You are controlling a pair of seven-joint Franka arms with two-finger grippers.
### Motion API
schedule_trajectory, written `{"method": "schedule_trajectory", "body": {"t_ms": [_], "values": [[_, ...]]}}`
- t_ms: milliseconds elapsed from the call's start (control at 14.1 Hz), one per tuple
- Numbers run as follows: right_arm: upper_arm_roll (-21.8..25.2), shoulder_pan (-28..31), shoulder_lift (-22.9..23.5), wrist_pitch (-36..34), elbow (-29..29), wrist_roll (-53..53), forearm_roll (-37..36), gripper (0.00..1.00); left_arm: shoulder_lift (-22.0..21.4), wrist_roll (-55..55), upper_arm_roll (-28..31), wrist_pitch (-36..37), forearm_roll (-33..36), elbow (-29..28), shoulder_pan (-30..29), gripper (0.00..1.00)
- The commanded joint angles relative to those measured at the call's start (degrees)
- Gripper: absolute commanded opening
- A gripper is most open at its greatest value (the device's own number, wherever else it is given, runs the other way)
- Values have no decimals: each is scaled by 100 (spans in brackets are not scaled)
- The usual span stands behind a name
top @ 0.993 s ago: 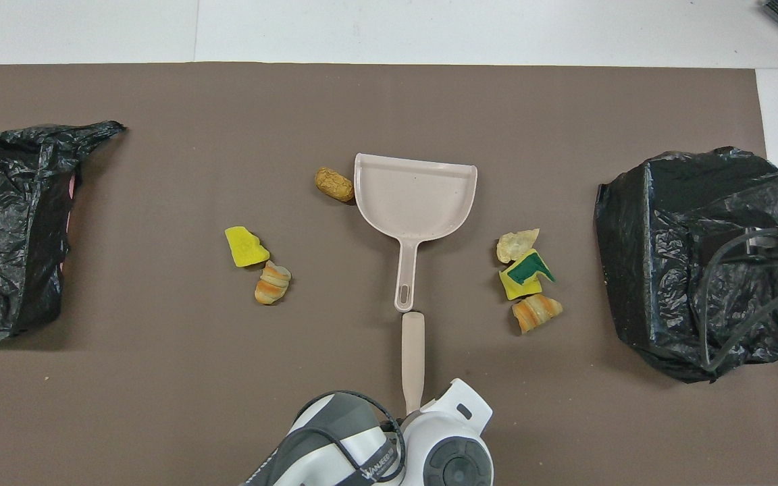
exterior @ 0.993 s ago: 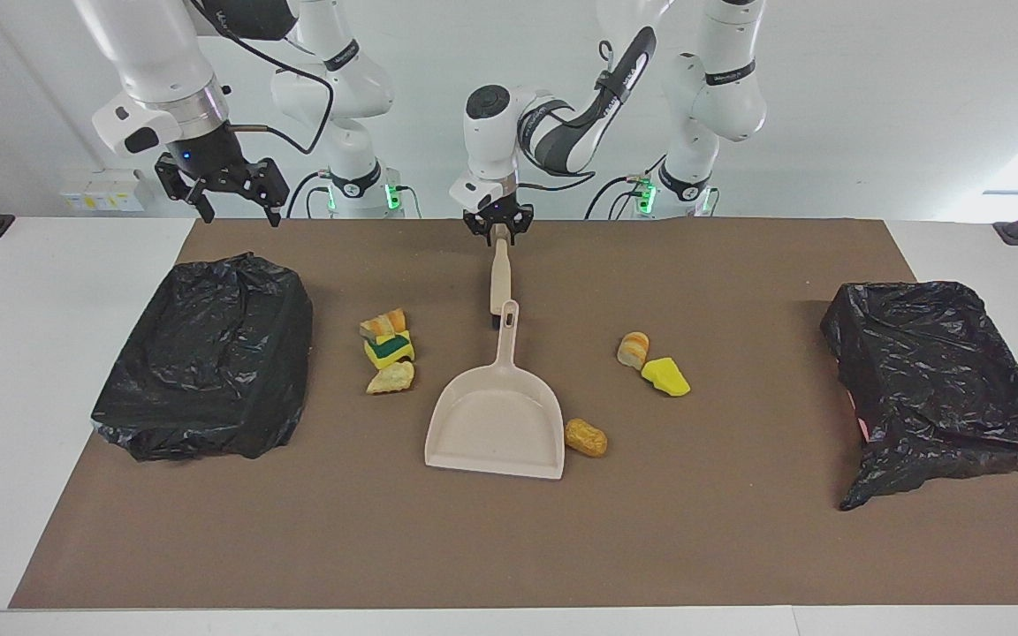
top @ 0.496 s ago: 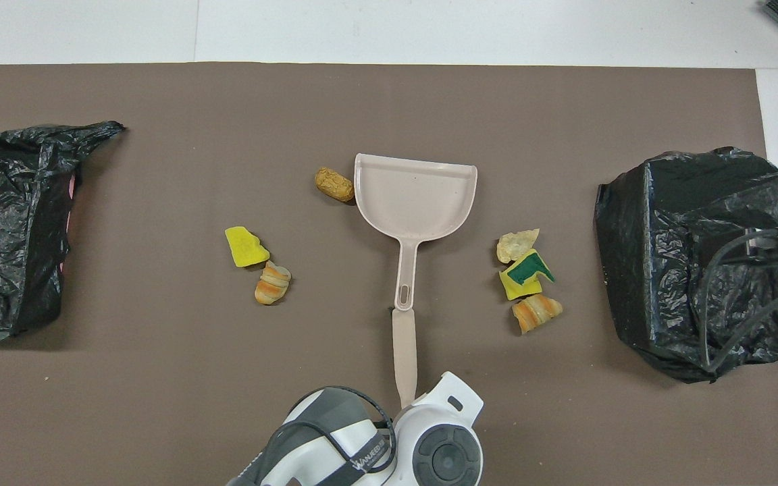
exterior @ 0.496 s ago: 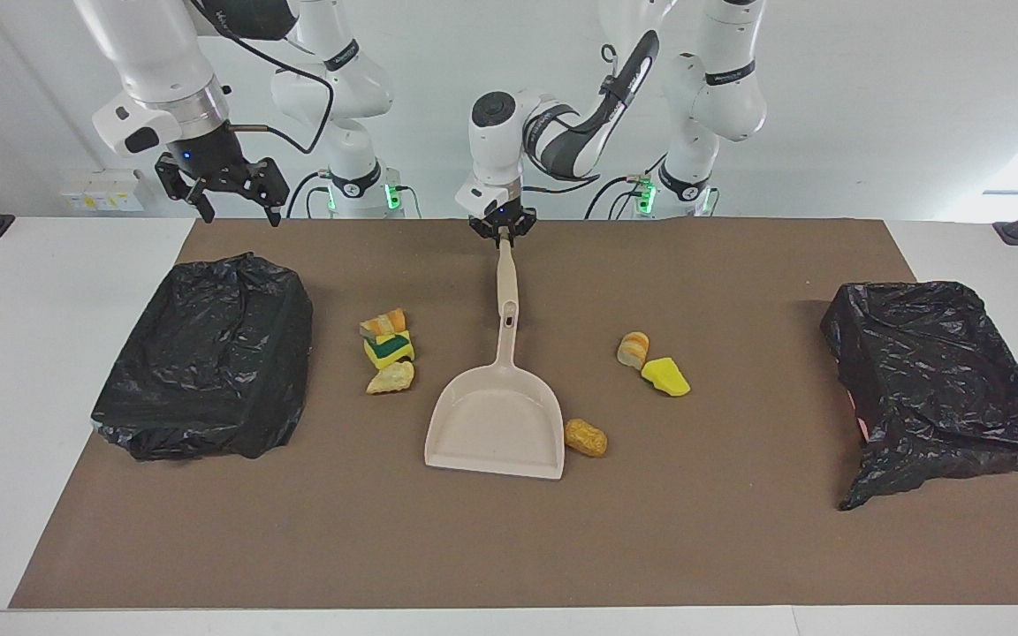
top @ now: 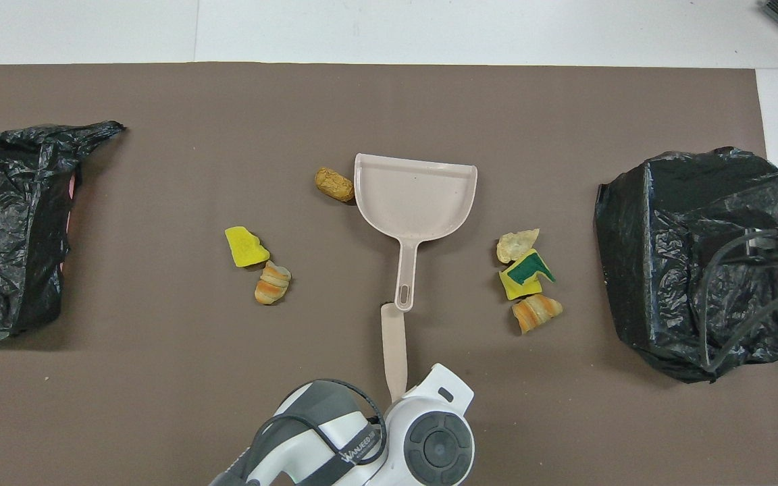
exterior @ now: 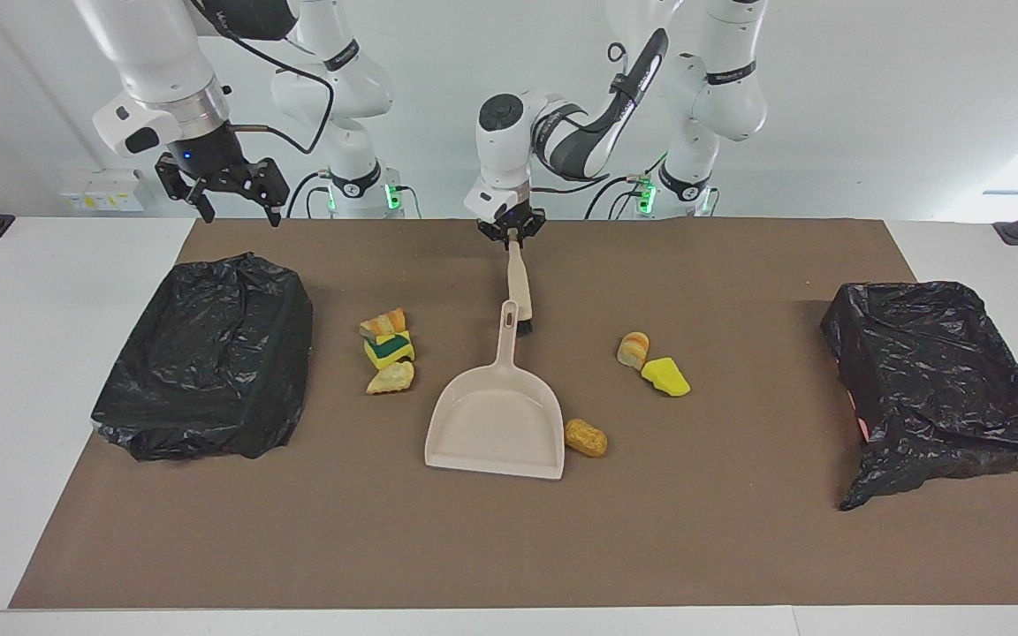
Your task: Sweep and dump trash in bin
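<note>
Brown mat (exterior: 509, 548), dustpan (exterior: 496, 424) bare; left gripper (exterior: 512, 231) clamped on brush (exterior: 519, 283), right gripper (exterior: 226, 190) agape, unladen.

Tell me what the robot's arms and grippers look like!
Both arms are glossy white with rounded joints and thin black bands. The left arm has a dark grey elbow part and a black strap. Black cables loop along the right arm. Each ends in a small black gripper: the left gripper and the right gripper. Green lights glow at both bases.
</note>
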State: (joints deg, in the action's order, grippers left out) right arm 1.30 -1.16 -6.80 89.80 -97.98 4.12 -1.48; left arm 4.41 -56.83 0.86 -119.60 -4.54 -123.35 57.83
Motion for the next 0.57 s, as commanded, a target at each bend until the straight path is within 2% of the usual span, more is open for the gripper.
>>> {"method": "schedule_trajectory", "body": {"t_ms": [0, 284, 496], "values": [[-25, 54, -146, 73, -169, -43, 77, 100, -318, 260, 28, 647, 5, 126, -394, 0], [-34, 2, -102, 99, -169, 19, 69, 100, -283, 391, 28, 1034, 488, 346, -1070, 0], [-130, -226, 170, 397, -169, 255, 77, 100, -291, 944, 28, 1184, 533, 557, -1816, 0]]}}
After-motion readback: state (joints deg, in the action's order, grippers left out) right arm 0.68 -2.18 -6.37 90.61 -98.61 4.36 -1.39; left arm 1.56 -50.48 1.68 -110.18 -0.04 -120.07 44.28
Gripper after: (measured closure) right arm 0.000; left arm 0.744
